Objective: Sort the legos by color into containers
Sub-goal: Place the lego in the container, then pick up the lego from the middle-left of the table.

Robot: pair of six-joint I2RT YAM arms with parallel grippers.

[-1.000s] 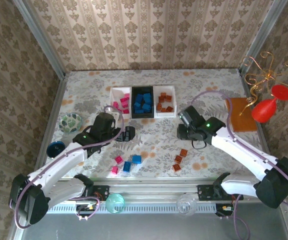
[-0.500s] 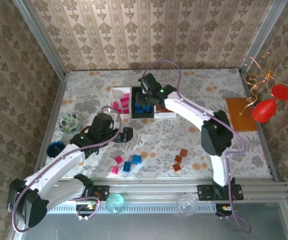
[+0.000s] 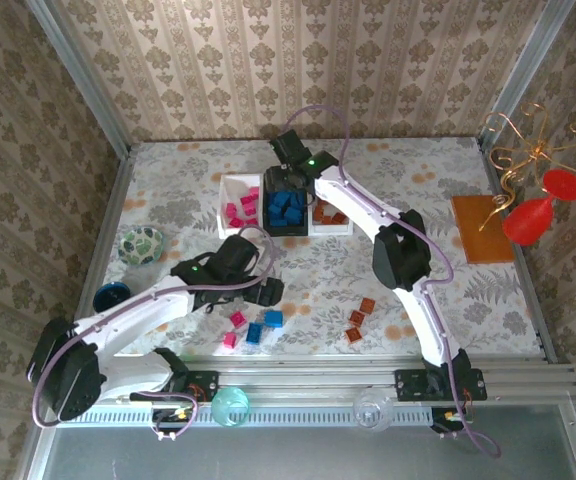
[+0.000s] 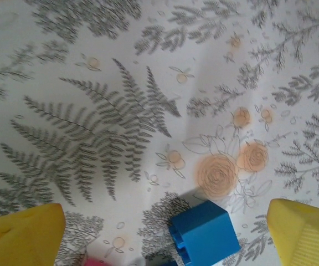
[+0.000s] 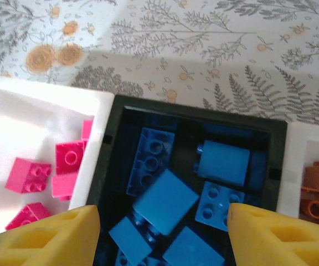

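Near edge of the table, left of centre: left gripper hangs low, fingers spread wide, nothing pinched. Loose blue brick lies just beside it on the side toward the arm bases. In the left wrist view the brick sits between the two yellow fingers, closer to the right-hand one, low in frame. Brick looks near-cubic, no clear long axis; its faces are skewed to the finger line.

Judgement: next move is a short drop plus a small shift and wrist turn to square up before closing.

Second blue brick and pink bricks are near the first, so a crowded grasp could nudge them.

Right gripper is stretched out over the black tray, fingers apart, holding nothing; blue bricks are piled below it. Left arm is clearly the nearer one.

Orange-brown bricks lie well apart, to the right
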